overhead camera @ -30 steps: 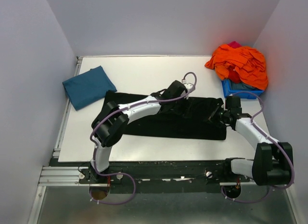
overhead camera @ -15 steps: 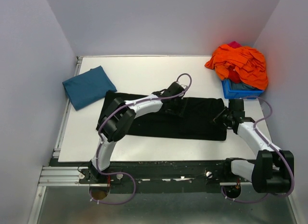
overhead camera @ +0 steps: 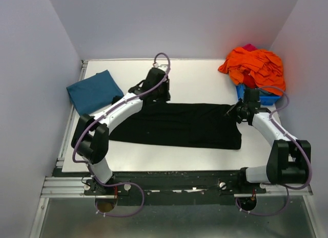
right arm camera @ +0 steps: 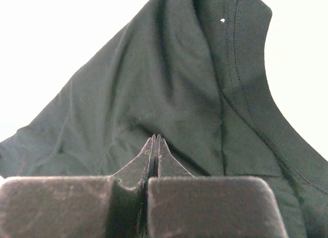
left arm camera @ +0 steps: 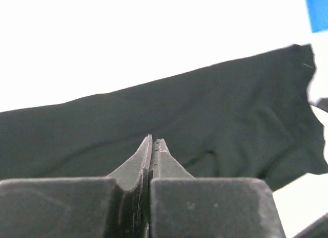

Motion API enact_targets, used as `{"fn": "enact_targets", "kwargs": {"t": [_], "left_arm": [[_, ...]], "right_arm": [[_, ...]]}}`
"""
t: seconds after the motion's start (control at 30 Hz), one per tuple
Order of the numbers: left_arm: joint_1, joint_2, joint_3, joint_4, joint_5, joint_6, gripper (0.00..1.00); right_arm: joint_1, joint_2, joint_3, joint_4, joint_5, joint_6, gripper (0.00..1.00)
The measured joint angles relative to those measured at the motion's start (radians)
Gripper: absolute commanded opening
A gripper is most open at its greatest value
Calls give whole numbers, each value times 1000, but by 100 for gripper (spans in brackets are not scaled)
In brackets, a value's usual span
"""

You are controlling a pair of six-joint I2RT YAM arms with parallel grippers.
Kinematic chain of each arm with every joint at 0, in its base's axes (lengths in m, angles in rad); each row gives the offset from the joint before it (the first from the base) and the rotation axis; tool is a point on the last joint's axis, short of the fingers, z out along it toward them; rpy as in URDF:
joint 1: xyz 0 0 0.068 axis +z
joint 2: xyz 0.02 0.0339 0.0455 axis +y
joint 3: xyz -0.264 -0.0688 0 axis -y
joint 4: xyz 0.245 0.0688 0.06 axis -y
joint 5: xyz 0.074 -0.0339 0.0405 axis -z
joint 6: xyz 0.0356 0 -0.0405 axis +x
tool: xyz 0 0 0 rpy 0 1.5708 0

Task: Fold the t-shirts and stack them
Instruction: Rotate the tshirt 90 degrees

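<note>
A black t-shirt [overhead camera: 179, 126] lies on the white table as a long, flat strip running left to right. No print shows on it. My left gripper [overhead camera: 158, 96] is at the strip's far edge, left of its middle. In the left wrist view its jaws [left arm camera: 154, 142] are shut over the black cloth [left arm camera: 215, 110], and I see nothing between them. My right gripper [overhead camera: 240, 113] is at the shirt's right end, and its jaws [right arm camera: 155, 137] are shut just above creased black cloth [right arm camera: 169, 79]. A folded teal-blue t-shirt [overhead camera: 95, 91] lies at the far left.
A heap of orange and red clothes [overhead camera: 256, 66] fills a small blue bin [overhead camera: 256, 99] at the far right corner; the bin's corner [left arm camera: 318, 10] shows in the left wrist view. Purple walls enclose the table. A metal rail [overhead camera: 69, 130] runs along its left edge.
My left arm swung from the shirt's middle to its far edge and the gripper closed. My right gripper moved slightly away from me. The shirt now lies flatter.
</note>
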Motion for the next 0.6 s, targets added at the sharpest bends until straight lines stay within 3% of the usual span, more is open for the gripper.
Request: {"fn": "enact_targets", "kwargs": {"t": [0.33,0.6], "left_arm": [[235,3,-116,-93,-218,-32,0],[353,141,-114,-104,-285,-105,0]], "right_arm": [[1,141,79,-4,32,32,1],[23,302,164,-32,77,56,1]]}}
